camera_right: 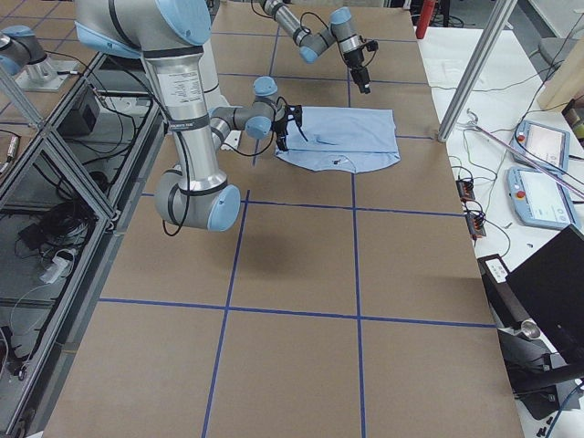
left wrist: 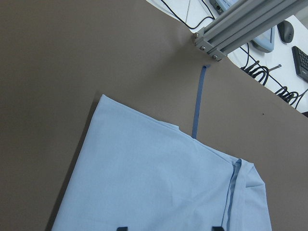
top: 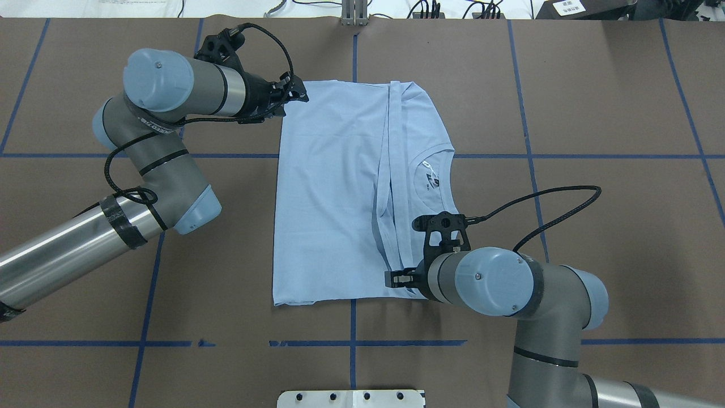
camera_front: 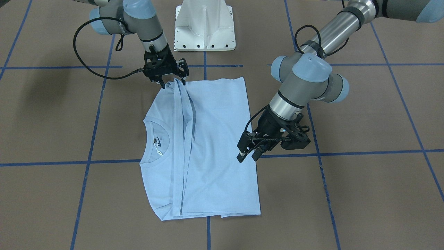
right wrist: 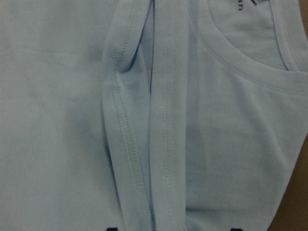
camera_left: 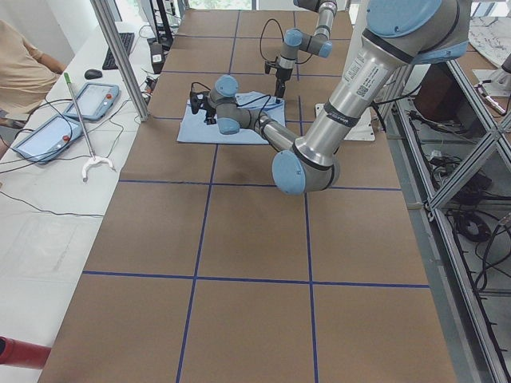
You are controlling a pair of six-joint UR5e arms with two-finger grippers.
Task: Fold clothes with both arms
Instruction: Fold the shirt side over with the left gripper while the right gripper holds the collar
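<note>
The light blue T-shirt [camera_front: 215, 146] lies flat on the brown table, folded, with a doubled hem strip [camera_front: 182, 139] running across it beside the collar [camera_front: 158, 142] and neck tag. Its chest print is hidden. It also shows in the overhead view [top: 334, 192]. My left gripper [camera_front: 248, 157] is open and empty, raised above the shirt's far left corner [top: 297, 93]; its wrist view looks down on that corner [left wrist: 159, 183]. My right gripper [camera_front: 172, 82] is open, low over the near edge by the hem strip [top: 396, 279]. Its wrist view shows the hem strip close up [right wrist: 159, 120].
The white pedestal base [camera_front: 204, 27] stands at the robot's side of the table. Blue tape lines [top: 351, 343] grid the brown surface. An aluminium post [left wrist: 240, 24] stands past the far edge. A side bench with tablets [camera_left: 48, 132] and a person [camera_left: 20, 64] is beyond it.
</note>
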